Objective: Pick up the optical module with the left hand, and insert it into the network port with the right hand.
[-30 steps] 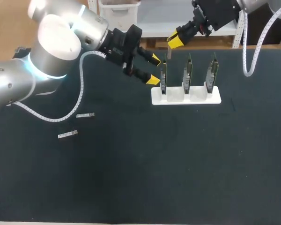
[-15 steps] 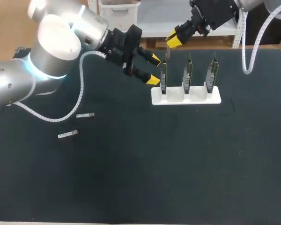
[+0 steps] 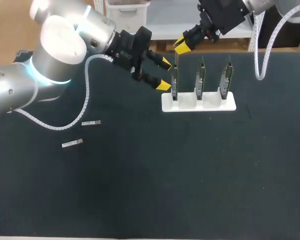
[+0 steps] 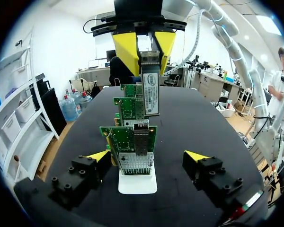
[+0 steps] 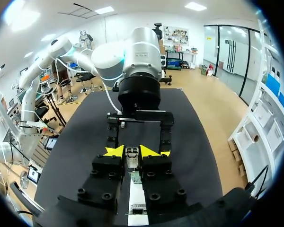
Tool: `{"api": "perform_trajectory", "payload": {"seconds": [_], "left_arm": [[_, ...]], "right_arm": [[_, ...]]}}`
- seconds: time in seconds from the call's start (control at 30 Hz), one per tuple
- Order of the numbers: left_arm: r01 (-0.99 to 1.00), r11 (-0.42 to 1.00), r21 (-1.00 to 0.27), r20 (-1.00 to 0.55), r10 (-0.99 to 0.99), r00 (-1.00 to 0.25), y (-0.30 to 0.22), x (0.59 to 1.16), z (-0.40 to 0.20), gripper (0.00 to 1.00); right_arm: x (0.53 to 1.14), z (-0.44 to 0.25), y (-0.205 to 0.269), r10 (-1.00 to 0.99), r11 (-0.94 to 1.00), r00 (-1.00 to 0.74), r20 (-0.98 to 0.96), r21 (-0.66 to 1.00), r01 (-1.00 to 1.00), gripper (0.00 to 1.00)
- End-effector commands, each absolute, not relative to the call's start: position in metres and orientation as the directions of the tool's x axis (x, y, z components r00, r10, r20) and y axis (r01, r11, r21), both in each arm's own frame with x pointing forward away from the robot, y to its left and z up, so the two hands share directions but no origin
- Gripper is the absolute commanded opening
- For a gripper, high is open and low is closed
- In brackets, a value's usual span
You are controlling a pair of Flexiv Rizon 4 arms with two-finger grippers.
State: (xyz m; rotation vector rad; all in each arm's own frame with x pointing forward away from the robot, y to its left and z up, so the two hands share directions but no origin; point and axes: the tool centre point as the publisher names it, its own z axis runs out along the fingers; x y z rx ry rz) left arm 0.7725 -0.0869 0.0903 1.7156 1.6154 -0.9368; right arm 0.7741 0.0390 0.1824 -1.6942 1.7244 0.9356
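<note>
Right gripper (image 5: 131, 151) clamped on the optical module (image 4: 150, 94), which hangs upright just above the network port (image 4: 141, 137) of the end card (image 4: 125, 142). Left gripper (image 3: 165, 74) spread wide, flanking that card. Risk: a slightly off-line descent could catch the port's rim and jam, or tip the card in its white stand (image 3: 198, 102).

Your table (image 3: 140, 190) has a matt, dark, cloth-like top. The stand (image 3: 211, 104) looks like smooth white plastic. The boards (image 4: 117, 137) are green laminate with metal ports (image 4: 141, 139). The module (image 4: 150, 94) is dull metal, and the left arm (image 3: 65, 45) has a glossy shell.
</note>
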Motion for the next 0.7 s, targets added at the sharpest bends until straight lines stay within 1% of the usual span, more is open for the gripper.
{"api": "perform_trajectory", "payload": {"seconds": [0.03,0.7], "left_arm": [[0.995,-0.085,-0.047,-0.816,0.578,0.011,-0.0875,0.7743,0.0905,1.0],[0.995,-0.085,-0.047,-0.816,0.578,0.011,-0.0875,0.7743,0.0905,1.0]], "right_arm": [[0.7782,0.1817,0.0397,-0.618,-0.033,-0.065,-0.784,0.109,-0.994,0.0],[0.7781,0.1742,0.0398,-0.619,-0.054,-0.06,-0.783,0.119,-0.991,0.0]]}}
